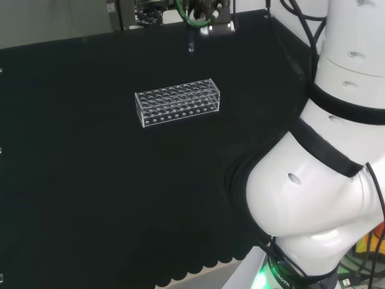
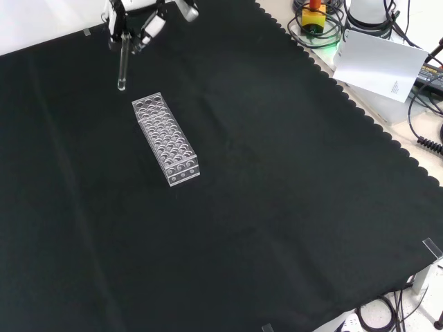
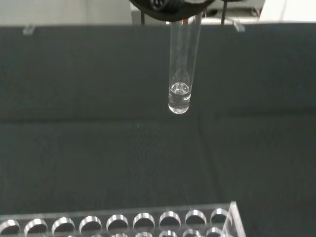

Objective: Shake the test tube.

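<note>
Glass tube (image 2: 122, 63), pinched upright in the hand (image 2: 142, 22) above the rack (image 2: 165, 139), could slip or spill its little liquid if shaken hard.

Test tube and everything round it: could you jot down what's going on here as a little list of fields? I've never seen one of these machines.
Hand: at the front view's top, fingers closed on the tube's upper end
Test tube: clear, upright, held off the cloth
Tube contents: a little clear liquid at the bottom
Rack: clear plastic, many holes, none visibly filled
Tube versus rack: apart, tube not in a hole
Surface: black cloth
</note>
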Tool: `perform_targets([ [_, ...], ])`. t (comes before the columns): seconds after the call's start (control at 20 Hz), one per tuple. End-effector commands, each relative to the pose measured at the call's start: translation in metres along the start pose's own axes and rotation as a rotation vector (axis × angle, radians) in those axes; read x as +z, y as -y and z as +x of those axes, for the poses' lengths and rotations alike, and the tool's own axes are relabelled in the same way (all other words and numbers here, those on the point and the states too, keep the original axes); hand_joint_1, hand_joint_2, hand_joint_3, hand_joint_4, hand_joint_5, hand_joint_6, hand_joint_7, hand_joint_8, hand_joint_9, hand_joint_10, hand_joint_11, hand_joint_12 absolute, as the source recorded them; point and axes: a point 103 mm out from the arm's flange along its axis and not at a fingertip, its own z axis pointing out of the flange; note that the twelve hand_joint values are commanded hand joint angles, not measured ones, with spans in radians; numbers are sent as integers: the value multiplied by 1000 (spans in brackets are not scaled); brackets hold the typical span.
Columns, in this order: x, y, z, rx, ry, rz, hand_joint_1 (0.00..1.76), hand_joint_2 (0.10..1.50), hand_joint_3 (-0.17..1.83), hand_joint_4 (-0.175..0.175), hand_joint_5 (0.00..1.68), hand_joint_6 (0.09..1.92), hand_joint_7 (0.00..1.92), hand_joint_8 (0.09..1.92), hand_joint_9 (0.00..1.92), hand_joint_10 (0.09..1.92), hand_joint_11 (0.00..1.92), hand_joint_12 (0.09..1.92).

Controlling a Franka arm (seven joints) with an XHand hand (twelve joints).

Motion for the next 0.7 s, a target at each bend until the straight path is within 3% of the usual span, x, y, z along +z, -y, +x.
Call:
perform_targets([
  [0.05,-54,23,-1,-16,-31,-62,1418,984,1,-175,1320,87,1302,828,1248,516,1042,1076],
  [0.35,-66,44,13,-30,-72,-72,1418,984,1,-175,1320,87,1301,831,1245,521,1038,1078],
  [0.5,-68,50,39,-64,-106,-73,1418,985,1,-175,1320,87,1300,832,1244,523,1036,1079],
  [0.7,-73,57,87,-149,-135,-73,1418,985,1,-175,1320,87,1299,834,1243,526,1032,1082],
])
